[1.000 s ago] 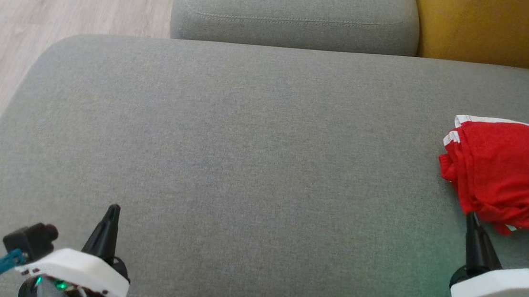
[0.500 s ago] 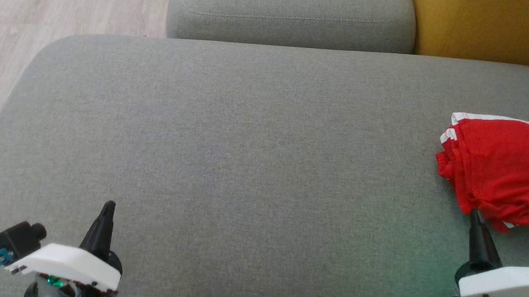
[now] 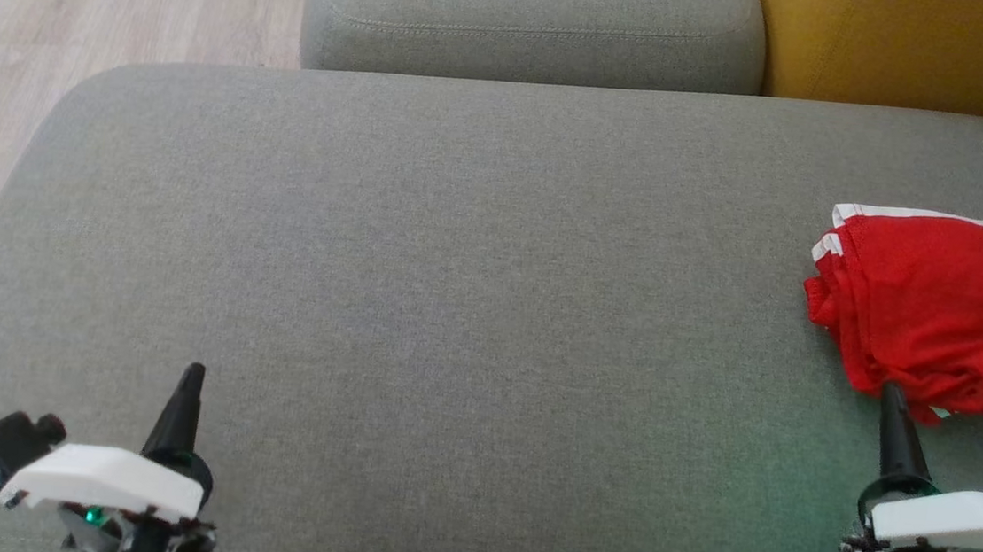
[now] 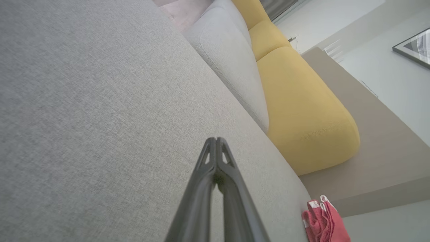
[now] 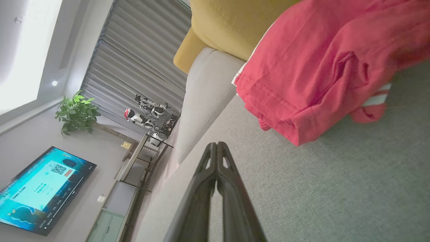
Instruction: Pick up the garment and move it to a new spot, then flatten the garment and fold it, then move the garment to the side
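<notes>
The garment (image 3: 933, 310) is red with white trim and lies folded and bunched at the right end of the grey sofa seat (image 3: 455, 291). The right wrist view shows the garment (image 5: 322, 67) close up, and the left wrist view shows the garment (image 4: 324, 222) small at the bottom right. My right gripper (image 3: 892, 396) is shut and empty, its tip just short of the garment's near edge. In its own view the right gripper (image 5: 216, 144) points past the cloth. My left gripper (image 3: 193, 372) is shut and empty over bare seat at the lower left, as the left gripper (image 4: 216, 139) shows in its own view.
A grey cushion (image 3: 532, 17) and a yellow cushion (image 3: 912, 46) stand behind the seat. Wooden floor (image 3: 52, 6) lies off the seat's left edge. The right wrist view shows a lit screen (image 5: 40, 188) and a plant (image 5: 75, 112) across the room.
The head camera has shifted, so the whole picture slid a little left and up. Both grippers stay shut, and the garment lies where it was.
</notes>
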